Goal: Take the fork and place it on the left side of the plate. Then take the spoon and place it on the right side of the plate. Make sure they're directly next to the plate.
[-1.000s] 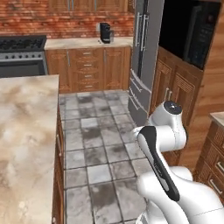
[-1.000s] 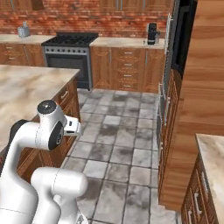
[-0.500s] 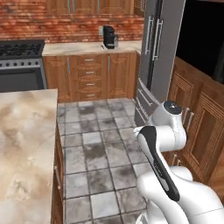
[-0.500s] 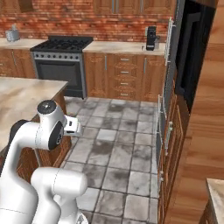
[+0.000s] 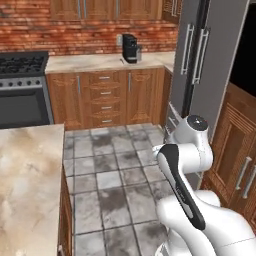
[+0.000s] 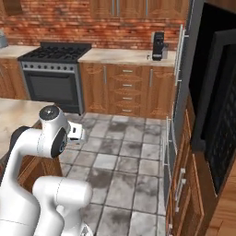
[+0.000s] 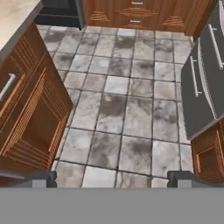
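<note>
— Fork first, you say, but where is it from the jaws?

— Can't tell; neither it, the spoon nor the plate can be made out. To the jaws' left you have the island cabinet [image 7: 30,109], ahead of them bare floor tiles [image 7: 127,109], to their right the grey fridge drawers [image 7: 203,87].

— And the gripper [image 7: 112,178]?

— Released, tips spread wide with nothing between them. I'd judge you're in transit: keep the arm tucked, drive on past the island toward the back counter, and find the utensils before reaching.
</note>
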